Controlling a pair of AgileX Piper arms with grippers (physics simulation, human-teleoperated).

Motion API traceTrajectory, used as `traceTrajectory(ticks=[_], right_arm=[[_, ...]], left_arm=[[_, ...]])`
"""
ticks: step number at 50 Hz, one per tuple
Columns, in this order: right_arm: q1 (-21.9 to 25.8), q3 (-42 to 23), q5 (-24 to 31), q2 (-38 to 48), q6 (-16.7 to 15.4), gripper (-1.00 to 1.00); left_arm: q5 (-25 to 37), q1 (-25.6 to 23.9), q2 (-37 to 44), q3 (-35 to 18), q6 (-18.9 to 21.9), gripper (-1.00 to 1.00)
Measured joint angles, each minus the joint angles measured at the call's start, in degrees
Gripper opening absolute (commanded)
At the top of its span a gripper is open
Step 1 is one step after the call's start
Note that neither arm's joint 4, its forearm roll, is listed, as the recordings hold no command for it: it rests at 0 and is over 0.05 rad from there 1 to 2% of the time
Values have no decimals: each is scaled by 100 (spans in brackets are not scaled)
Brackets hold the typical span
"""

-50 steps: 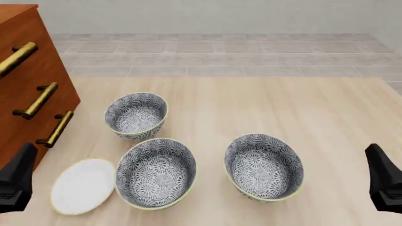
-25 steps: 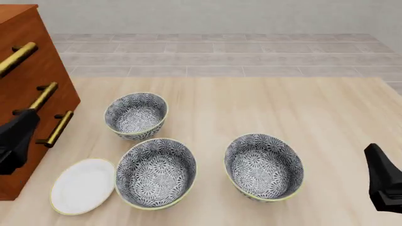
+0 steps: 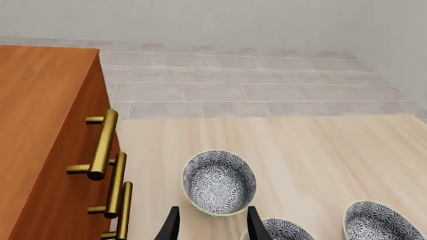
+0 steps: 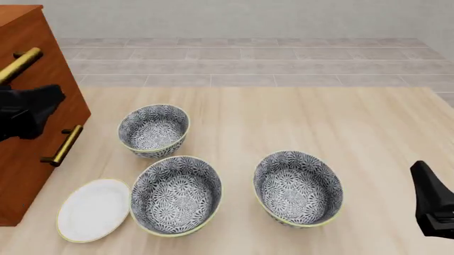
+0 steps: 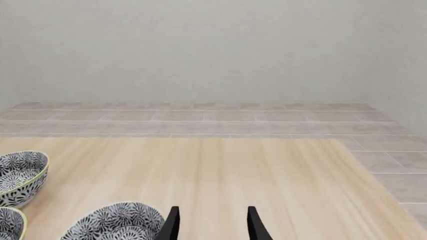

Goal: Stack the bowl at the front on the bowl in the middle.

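Observation:
The bowl at the front is a deep grey-and-white floral bowl with a pale-yellow rim, at the table's near left. Only its rim shows in the left wrist view. The bowl in the middle stands to its right, and its rim also shows in the right wrist view. My left gripper hangs high in front of the cabinet, open and empty, well left of the bowls. At the right edge my right gripper is open and empty too, right of the middle bowl.
A third matching bowl stands behind the front one. A flat white plate lies at the near left, touching the front bowl. A wooden cabinet with brass handles rises along the left. Tiled floor lies beyond the table's far edge.
My left gripper has risen from the near-left corner and moved away from the camera, up in front of the cabinet. The right gripper and the bowls have stayed put.

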Motion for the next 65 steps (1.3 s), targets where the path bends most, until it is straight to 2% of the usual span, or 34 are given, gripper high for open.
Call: traceTrajectory(ticks=[10,28,39,54,65], right_arm=[[1,1,-10,8,0,100],[3,2,-4,1,0,100],[3,2,-3,-1,0,100],[3,2,-2,-1,0,100],[3,2,-3,-1,0,100]], left_arm=[[117,-92,648,-485,23,100],[352,-164,1502,-994,-52,100],[226,-100,1904,-1012,-104,100],[-472,243,2543,-741,-133,100],[-830,387,3019,-731,-168,100]])
